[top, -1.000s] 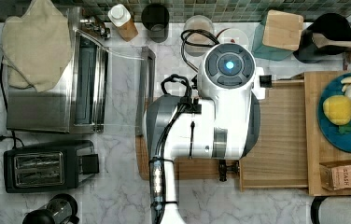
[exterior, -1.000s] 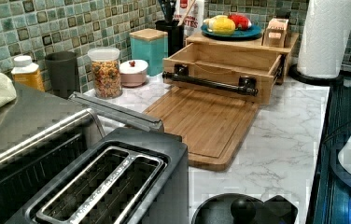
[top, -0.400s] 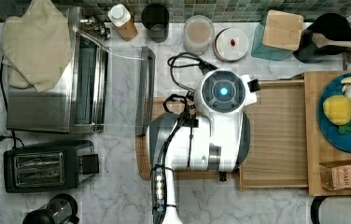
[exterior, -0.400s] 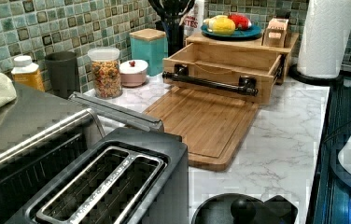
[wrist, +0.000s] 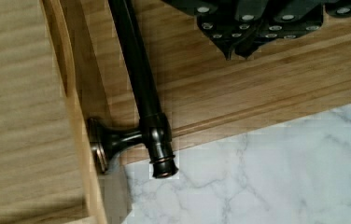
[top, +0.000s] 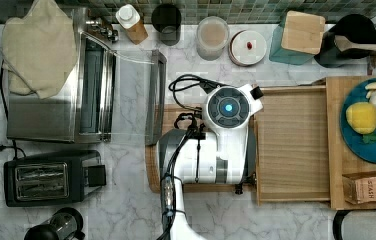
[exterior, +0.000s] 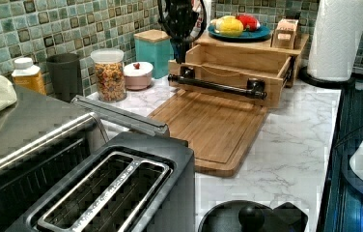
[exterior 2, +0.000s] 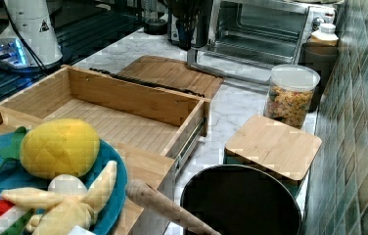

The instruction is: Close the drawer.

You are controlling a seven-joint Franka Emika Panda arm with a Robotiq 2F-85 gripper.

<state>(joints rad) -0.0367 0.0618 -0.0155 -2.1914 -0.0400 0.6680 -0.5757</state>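
The drawer [top: 291,145] is a shallow light-wood tray, pulled out and empty, under the wooden top. A dark bar handle [exterior: 218,86] runs along its front. In the wrist view the handle [wrist: 138,79] and one of its end posts lie close beside the drawer front [wrist: 78,116]. My gripper [wrist: 238,52] is shut with nothing in it, hanging over the cutting board just outside the handle. In the left view the gripper [exterior: 182,53] hangs at the handle's far end, near the teal canister. In the top view the arm's wrist [top: 228,107] covers it.
A cutting board [exterior: 208,125] lies before the drawer. A toaster oven [top: 91,90] with its door down and a toaster [top: 46,177] stand at the top view's left. Jars [top: 212,36] and a teal canister [top: 301,30] line the wall. A blue plate [top: 371,145] holds toy fruit.
The arm has moved from near the drawer's back corner toward the top view's bottom and left. The gripper has come down into the left view by the handle's end.
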